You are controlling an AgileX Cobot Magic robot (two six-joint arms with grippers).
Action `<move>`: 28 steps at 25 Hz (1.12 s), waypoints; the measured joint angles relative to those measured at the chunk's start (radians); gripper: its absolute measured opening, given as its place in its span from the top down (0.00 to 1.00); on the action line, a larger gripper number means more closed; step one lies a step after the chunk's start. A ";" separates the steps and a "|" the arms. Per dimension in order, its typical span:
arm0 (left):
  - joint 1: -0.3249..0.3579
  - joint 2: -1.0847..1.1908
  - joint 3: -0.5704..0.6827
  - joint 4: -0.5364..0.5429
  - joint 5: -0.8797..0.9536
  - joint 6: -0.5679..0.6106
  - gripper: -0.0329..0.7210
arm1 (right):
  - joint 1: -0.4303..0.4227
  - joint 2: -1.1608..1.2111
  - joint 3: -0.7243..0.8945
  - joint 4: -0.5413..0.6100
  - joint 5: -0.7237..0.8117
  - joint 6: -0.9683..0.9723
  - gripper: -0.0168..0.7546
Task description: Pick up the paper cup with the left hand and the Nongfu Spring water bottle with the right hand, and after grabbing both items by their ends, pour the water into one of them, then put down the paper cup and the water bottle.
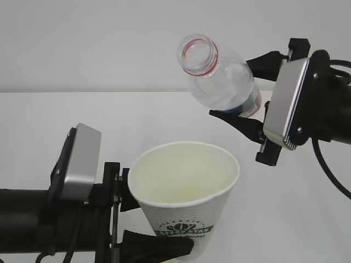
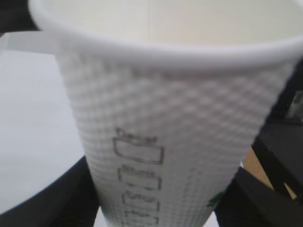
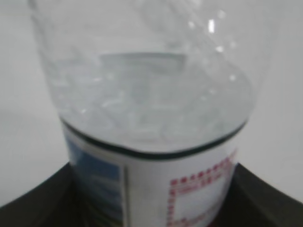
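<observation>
My left gripper (image 1: 159, 224) is shut on the lower part of the white paper cup (image 1: 186, 186), which is upright with its mouth open upward and its green logo facing front. In the left wrist view the cup (image 2: 161, 118) fills the frame between the black fingers (image 2: 52, 203) of the left gripper (image 2: 156, 210). My right gripper (image 1: 233, 87) is shut on the labelled lower half of the Nongfu Spring water bottle (image 1: 216, 74). The bottle has no cap and leans left, with its red-ringed mouth above the cup's opening. The right wrist view shows the bottle (image 3: 151, 118) in the right gripper (image 3: 151, 210). No water stream shows.
A white table (image 1: 66, 115) runs back to a plain white wall. A black cable (image 1: 329, 170) hangs from the right arm at the right edge. Both arms are held above the table surface.
</observation>
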 joint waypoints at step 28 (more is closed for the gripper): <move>0.000 0.000 0.000 -0.017 -0.014 0.021 0.31 | 0.000 0.000 -0.070 -0.075 0.063 -0.145 0.31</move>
